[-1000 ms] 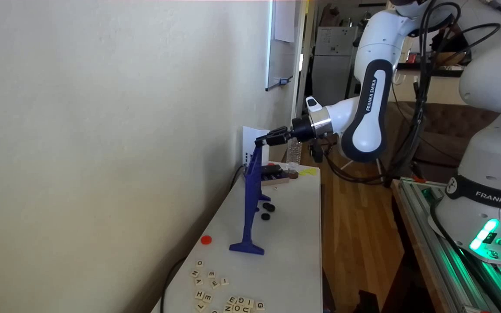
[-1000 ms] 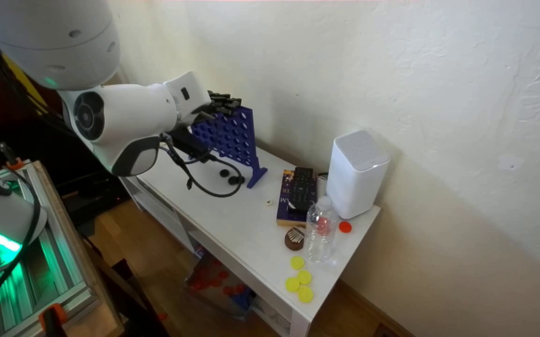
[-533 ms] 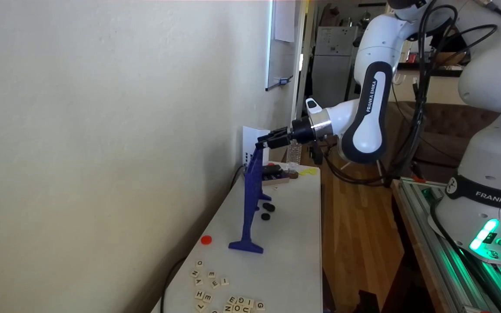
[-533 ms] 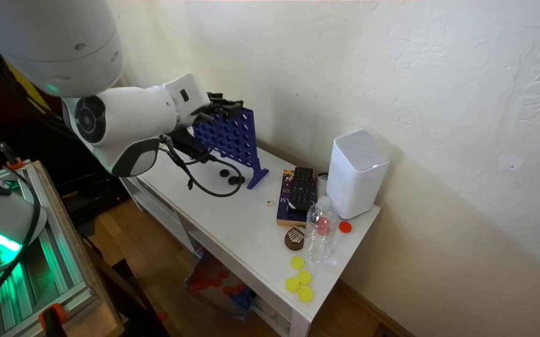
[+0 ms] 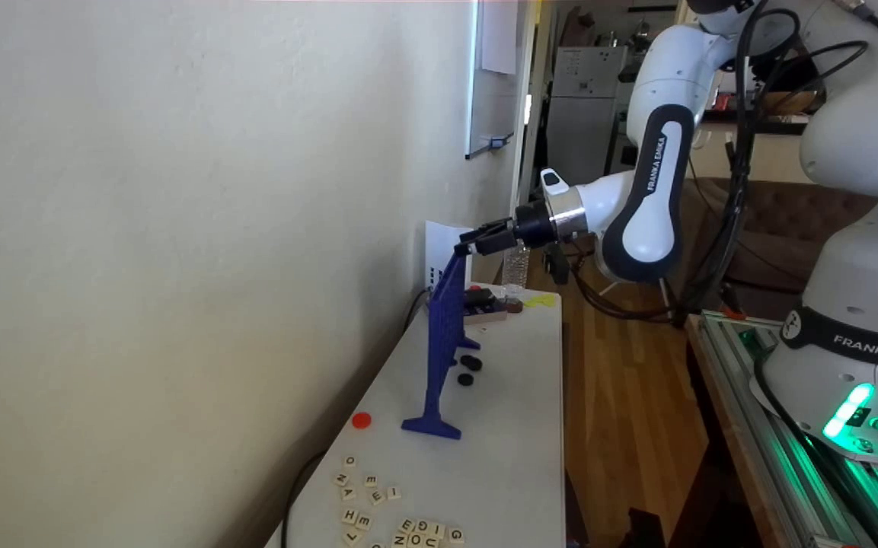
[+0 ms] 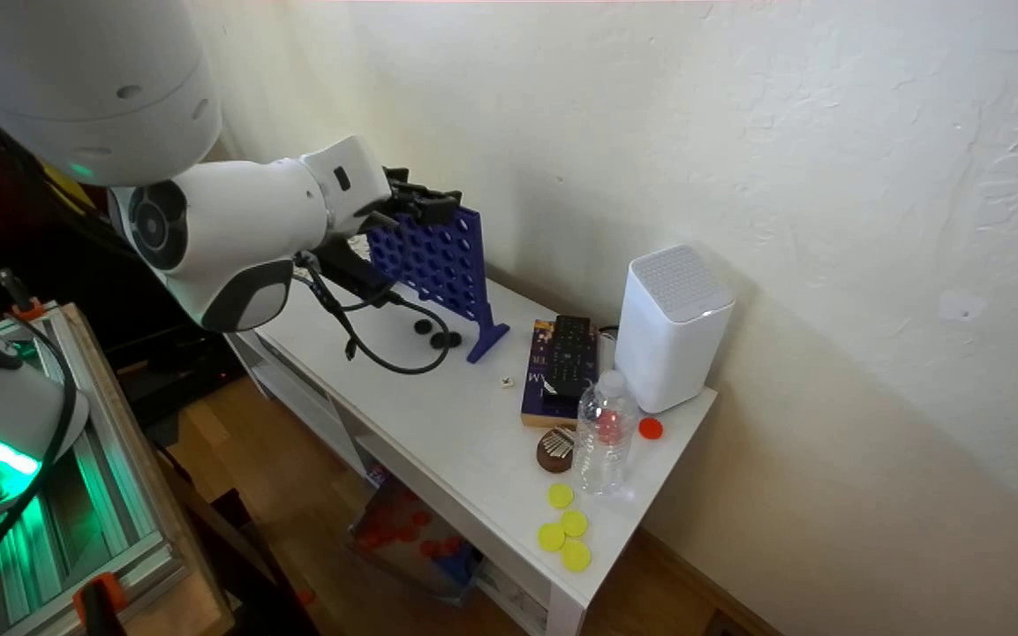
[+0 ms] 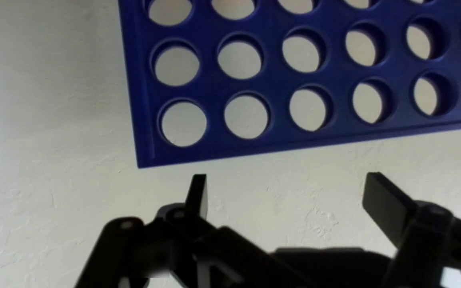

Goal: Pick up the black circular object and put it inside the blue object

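The blue object [image 5: 446, 327] is an upright rack pierced with rows of round holes, standing on the white table in both exterior views. Its upper holes and top edge fill much of the wrist view, where the blue object [image 7: 214, 90] shows only wall through the holes. My gripper [image 7: 286, 196] stands open at that top edge, fingers wide apart with nothing between them. In an exterior view the fingertips overlap the rack's top; whether they touch it I cannot tell. Black circular objects [image 6: 423, 326] lie flat on the table beside the rack, two of them close together.
A wall [image 5: 294, 228] runs close behind the table. A red disc [image 5: 361, 420] and several letter tiles [image 5: 417, 533] lie at one end. Toward the other end are a book with a remote [image 6: 570, 358], a clear bottle [image 6: 606, 437], a white box [image 6: 674, 327] and yellow discs [image 6: 575, 523].
My gripper's fingers have spread apart and the hand has shifted slightly. The blue object has slid a little along the table toward the book, while the black discs have stayed put.
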